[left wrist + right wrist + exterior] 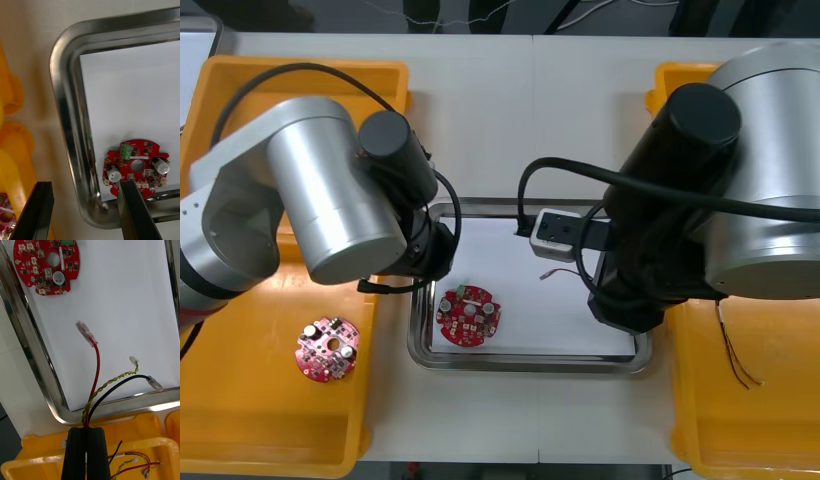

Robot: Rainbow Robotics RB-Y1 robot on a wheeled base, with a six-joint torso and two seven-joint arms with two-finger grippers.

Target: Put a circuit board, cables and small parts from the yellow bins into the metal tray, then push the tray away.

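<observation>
A round red circuit board (468, 315) lies in the metal tray (530, 362), on its white inside near the left corner closest to me. My left gripper (86, 185) hovers open over the tray's left rim; one finger (135, 210) stands just beside the board (135, 168), the other outside the rim (62, 105). My right gripper (86, 433) is shut on a cable bundle (95, 382) of red, yellow-green twisted and black strands. Its loose ends hang over the tray's white inside (123, 296), past the rim (33, 352) beside the right bin.
A second red circuit board (327, 349) sits in the left yellow bin (240, 420). More cables (735, 350) lie in the right bin (700, 420), also below my right fingers (131, 463). Both arms reach over the tray's sides.
</observation>
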